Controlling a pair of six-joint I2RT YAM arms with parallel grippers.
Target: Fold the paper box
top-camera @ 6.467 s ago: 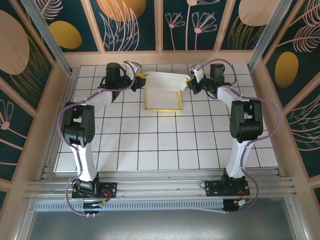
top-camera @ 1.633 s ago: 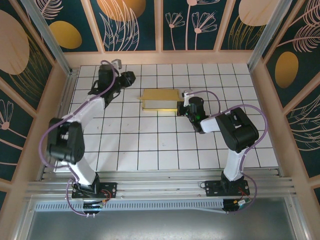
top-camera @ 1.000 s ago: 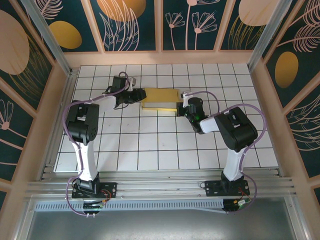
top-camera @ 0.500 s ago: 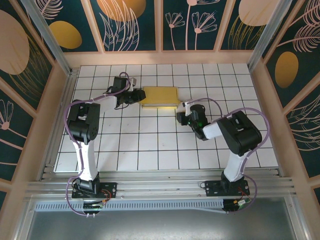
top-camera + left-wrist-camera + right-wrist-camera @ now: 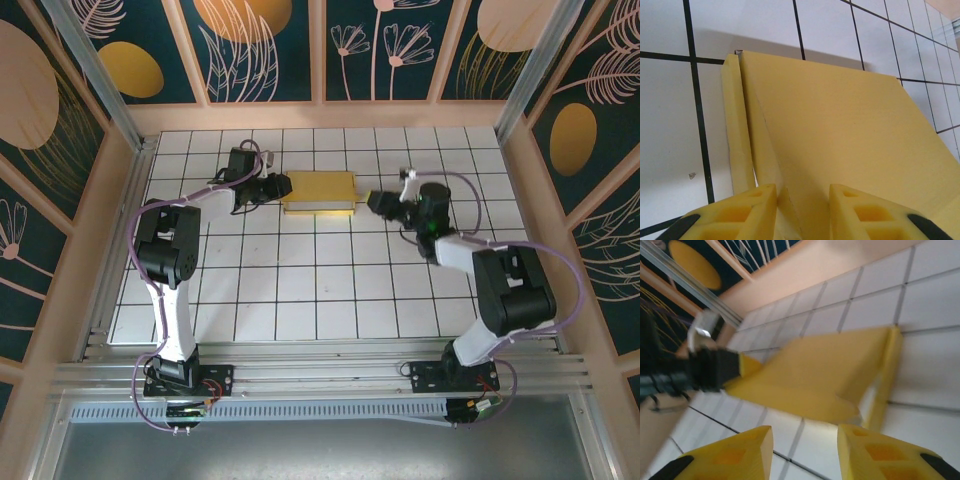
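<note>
Paper box (image 5: 318, 190) stood assembled, its lid partly closed, yellow side up, on the far middle of the white tiled surface (image 5: 300, 290), long edges running left to right.

My left end effector (image 5: 279, 186) was low at the box's left end, touching or just about touching it. On the left wrist camera the fingers (image 5: 742, 212) were partly spread, with the near edge of the box (image 5: 840, 125) running in between and under them. They were not pinched on the card, and I couldn't tell if they pressed on it. A narrow yellow strip (image 5: 735, 125) sat along one side of the main panel.

My right end effector (image 5: 376, 201) was just off the box's right end, apart from it, with a small gap between. Its fingers (image 5: 885, 455) were partly spread with nothing in them. The right wrist camera was blurry, with the box (image 5: 825, 370) ahead on the tiles, a thin flap (image 5: 888, 375) at its near end, and my left end effector (image 5: 742, 365) at the far end.
</note>
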